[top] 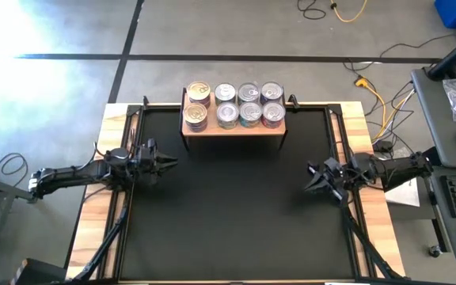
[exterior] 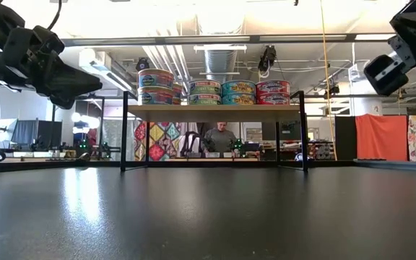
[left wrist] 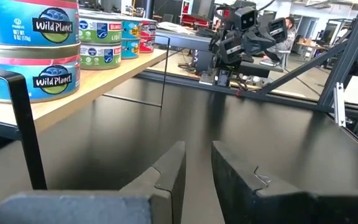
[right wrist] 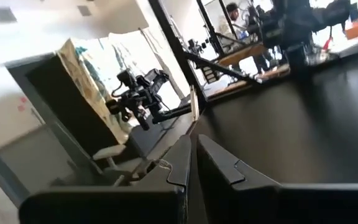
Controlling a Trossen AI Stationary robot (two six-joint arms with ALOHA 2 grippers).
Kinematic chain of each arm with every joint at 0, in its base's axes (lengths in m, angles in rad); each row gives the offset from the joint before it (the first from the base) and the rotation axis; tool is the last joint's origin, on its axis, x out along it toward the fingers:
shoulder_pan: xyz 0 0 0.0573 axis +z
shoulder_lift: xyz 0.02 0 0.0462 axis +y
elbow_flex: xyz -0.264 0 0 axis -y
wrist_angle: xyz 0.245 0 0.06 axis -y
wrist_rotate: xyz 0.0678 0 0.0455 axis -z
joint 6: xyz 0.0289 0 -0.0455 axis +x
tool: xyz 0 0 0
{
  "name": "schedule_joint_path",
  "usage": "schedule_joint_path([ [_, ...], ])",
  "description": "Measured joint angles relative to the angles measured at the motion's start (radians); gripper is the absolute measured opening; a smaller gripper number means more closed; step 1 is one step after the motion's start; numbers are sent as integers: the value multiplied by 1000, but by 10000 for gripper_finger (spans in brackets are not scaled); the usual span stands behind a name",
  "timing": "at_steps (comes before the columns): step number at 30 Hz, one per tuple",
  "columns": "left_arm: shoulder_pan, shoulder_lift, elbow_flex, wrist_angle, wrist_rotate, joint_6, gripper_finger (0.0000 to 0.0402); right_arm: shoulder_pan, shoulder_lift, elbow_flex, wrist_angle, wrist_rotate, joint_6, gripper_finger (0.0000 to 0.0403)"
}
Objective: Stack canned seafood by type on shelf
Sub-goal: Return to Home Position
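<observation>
All the canned seafood (top: 233,104) sat on the shelf (top: 233,129), ahead of both tools at the far edge of the table (top: 228,214). Seen from above, the tins made two rows of four; seen level, they stood two high, the blue-labelled pair at the left tool's end, then green, teal and red-labelled stacks toward the right tool's end. No tin lay loose on the table, so the sorting looked finished or nearly so.

The left tool (top: 167,162) hung above the table, short of the shelf's near left corner, its fingers (left wrist: 166,174) parted by only a narrow gap and holding nothing. The right tool (top: 313,180) hung well apart from the shelf on the other side, its fingers (right wrist: 178,163) pressed together and empty.

The likeliest trouble from here was a careless sweep: the left tool sat close to the shelf's dark leg (left wrist: 25,134) and the blue stack (left wrist: 28,53), so a forward or sideways swing could have clipped the leg, jolted the platform and toppled the two-high stacks. A tin knocked off would have rolled across the table.
</observation>
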Motion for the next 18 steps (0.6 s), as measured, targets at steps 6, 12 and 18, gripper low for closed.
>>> schedule_joint_path([
  [6,0,0,0,0,0,0,62,0,0,0,-6,0,39,18],
  [12,0,0,0,0,0,0,62,0,0,0,-7,0,39,18],
  [18,0,0,0,0,0,0,62,0,0,0,-7,0,40,18],
])
